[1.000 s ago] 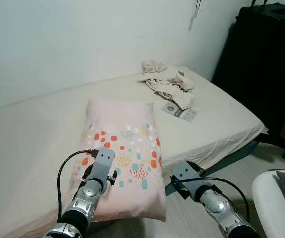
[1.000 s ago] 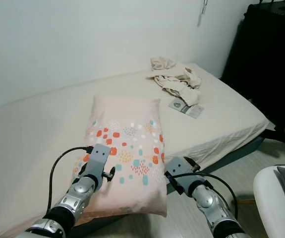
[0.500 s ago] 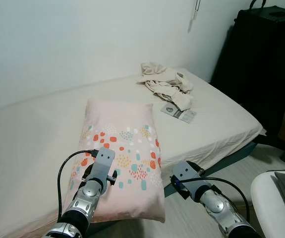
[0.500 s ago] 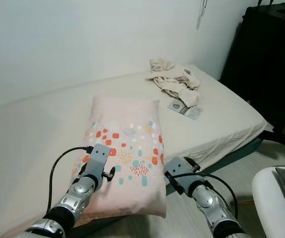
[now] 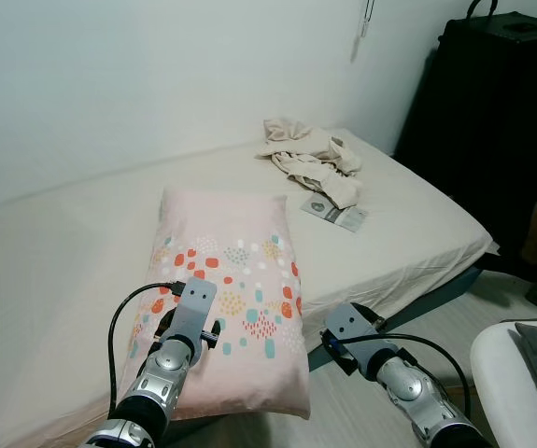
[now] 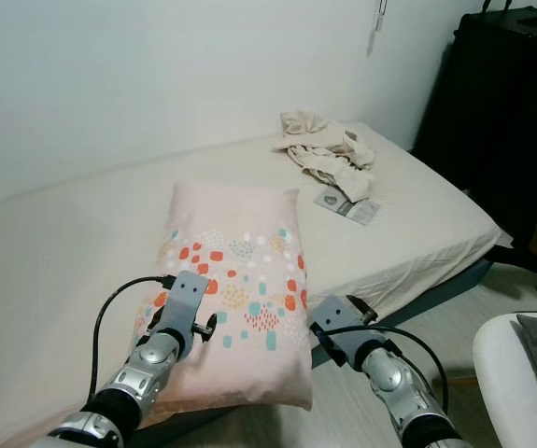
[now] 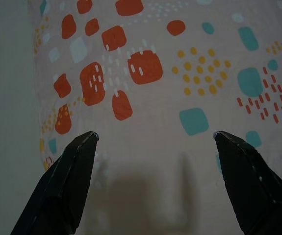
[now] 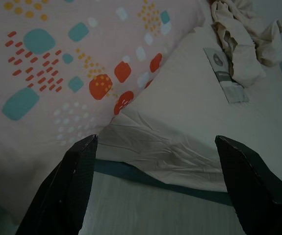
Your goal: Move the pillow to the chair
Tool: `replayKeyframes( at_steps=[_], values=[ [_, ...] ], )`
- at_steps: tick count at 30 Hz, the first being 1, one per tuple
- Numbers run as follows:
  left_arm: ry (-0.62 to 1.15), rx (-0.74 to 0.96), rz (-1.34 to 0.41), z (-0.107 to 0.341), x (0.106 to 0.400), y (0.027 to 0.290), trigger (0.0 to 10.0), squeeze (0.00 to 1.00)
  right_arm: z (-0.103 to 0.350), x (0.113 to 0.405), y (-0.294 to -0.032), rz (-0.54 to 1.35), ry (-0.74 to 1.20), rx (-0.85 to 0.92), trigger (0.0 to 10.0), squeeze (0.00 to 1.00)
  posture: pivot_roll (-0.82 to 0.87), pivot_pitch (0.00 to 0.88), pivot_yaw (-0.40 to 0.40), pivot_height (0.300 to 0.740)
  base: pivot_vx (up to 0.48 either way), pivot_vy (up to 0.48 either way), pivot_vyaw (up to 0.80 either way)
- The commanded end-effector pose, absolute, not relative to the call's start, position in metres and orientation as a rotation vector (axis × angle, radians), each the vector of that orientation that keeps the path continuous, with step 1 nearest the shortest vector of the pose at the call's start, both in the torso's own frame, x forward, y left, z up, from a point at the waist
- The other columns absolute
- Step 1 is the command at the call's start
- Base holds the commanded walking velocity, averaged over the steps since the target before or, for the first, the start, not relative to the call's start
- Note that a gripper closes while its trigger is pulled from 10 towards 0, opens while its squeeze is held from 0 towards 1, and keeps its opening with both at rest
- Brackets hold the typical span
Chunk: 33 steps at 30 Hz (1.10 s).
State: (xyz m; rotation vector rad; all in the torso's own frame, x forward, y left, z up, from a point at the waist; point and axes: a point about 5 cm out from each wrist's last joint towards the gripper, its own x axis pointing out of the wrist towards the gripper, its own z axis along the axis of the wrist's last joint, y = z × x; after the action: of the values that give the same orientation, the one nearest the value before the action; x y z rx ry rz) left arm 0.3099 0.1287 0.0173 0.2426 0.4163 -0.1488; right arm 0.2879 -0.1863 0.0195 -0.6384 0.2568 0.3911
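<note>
From the head camera, the left arm reaches forward and slightly inward, its wrist block raised over the near half of the pillow (image 5: pixel 226 294), with a black cable looping from the wrist back toward the forearm. The left gripper (image 5: pixel 179 327) is above the pillow's near left part; its fingers are partly hidden behind the wrist here. The right arm angles in from the lower right, and the right gripper (image 5: pixel 329 347) sits just beside the pillow's near right corner, at the edge of the bed (image 5: pixel 408 224).

The pillow is pale pink with red, teal and yellow marks and lies lengthwise on the cream sheet, its near end at the mattress edge. Farther along the bed lies a heap of crumpled beige clothes (image 5: pixel 310 159), with a small grey packet (image 5: pixel 338 213) just beside it. A white wall (image 5: pixel 156 75) runs behind the bed, a tall black cabinet (image 5: pixel 497 121) stands at the right, and the pale rim of a chair (image 5: pixel 506 387) with a grey cushion shows at the lower right corner above light wood flooring.

In the left wrist view, the two black fingertips (image 7: pixel 64 183) stand wide apart above the printed pillow fabric, holding nothing, their shadow falling on the cloth.

In the right wrist view, the fingers (image 8: pixel 74 188) are likewise spread wide and empty, framing the pillow's corner, the wrinkled sheet edge and the floor below, with the clothes at the far end.
</note>
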Motion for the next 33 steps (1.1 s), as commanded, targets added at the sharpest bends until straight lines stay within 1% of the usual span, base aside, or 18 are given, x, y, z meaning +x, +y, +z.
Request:
replayKeyframes(
  at_steps=[1,33],
  values=[
    [0.442,0.239,-0.149,0.011,0.3051,0.1292,10.0,0.0,0.0163,0.2854,-0.1881,0.383,0.273,-0.622,10.0,0.0,-0.13,0.05,-0.008,0.74,0.0,0.0,0.0],
    [0.444,0.248,-0.162,0.0116,0.3057,0.1286,10.0,0.0,0.0166,0.2857,-0.1853,0.384,0.266,-0.624,10.0,0.0,-0.13,0.065,0.013,0.74,0.0,0.0,0.0]
  ],
)
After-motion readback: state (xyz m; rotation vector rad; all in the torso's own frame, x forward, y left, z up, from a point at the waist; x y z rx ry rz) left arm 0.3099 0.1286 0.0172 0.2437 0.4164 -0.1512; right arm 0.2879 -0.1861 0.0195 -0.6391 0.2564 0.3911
